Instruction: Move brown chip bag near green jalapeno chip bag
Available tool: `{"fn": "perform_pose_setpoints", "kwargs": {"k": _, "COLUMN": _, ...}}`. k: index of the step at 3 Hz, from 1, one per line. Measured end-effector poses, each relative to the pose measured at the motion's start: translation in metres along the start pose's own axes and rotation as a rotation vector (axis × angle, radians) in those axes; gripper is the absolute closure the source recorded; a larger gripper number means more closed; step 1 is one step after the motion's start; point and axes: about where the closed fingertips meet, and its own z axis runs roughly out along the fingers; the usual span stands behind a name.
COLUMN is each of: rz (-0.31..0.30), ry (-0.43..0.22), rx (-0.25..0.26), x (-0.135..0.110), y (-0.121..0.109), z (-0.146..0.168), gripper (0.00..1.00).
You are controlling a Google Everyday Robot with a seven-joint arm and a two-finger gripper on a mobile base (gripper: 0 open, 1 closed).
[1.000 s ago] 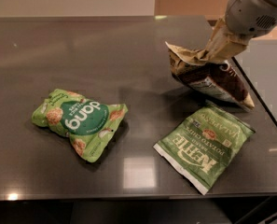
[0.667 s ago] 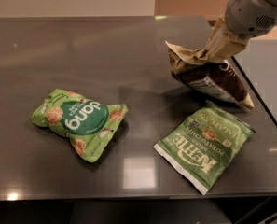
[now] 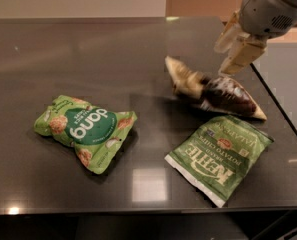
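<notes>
Across the dark glossy table (image 3: pixel 88 49) everything lies from left of centre to your right-hand side. The table's left side runs out of view, and a bright square of reflected light sits near its near edge.

At the far right, the pale arm (image 3: pixel 270 6) is cut off by the top corner, so you see only its last section and the gripper (image 3: pixel 224 60). Its two tan fingers are spread apart and hover just above the brown chip bag, pinching nothing.

Left of centre sits a puffy light green bag (image 3: pixel 85 131) with "dang" in white on a dark green disc, upside down to you. The smaller print on it cannot be read.

On the near right, the green jalapeno chip bag (image 3: pixel 220 156) lies flat and angled, with a white strip along its near-left edge. It reads "KETTLE", "POTATO CHIPS" and "JALAPENO", all inverted.

Just beyond it lies the brown chip bag (image 3: pixel 215 90), on its side with the tan end pointing far-left and the dark body to the right. Its lettering is too blurred to read, and whether the two bags touch is unclear.
</notes>
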Motion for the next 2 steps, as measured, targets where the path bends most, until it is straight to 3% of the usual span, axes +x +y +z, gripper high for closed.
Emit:
{"fn": "perform_pose_setpoints", "kwargs": {"k": 1, "rz": -0.002, "ry": -0.002, "rx": 0.007, "x": -0.0015, "y": -0.0016, "z": 0.0001, "gripper": 0.00}}
{"fn": "perform_pose_setpoints", "kwargs": {"k": 2, "rz": -0.002, "ry": -0.002, "rx": 0.007, "x": -0.0015, "y": -0.0016, "z": 0.0001, "gripper": 0.00}}
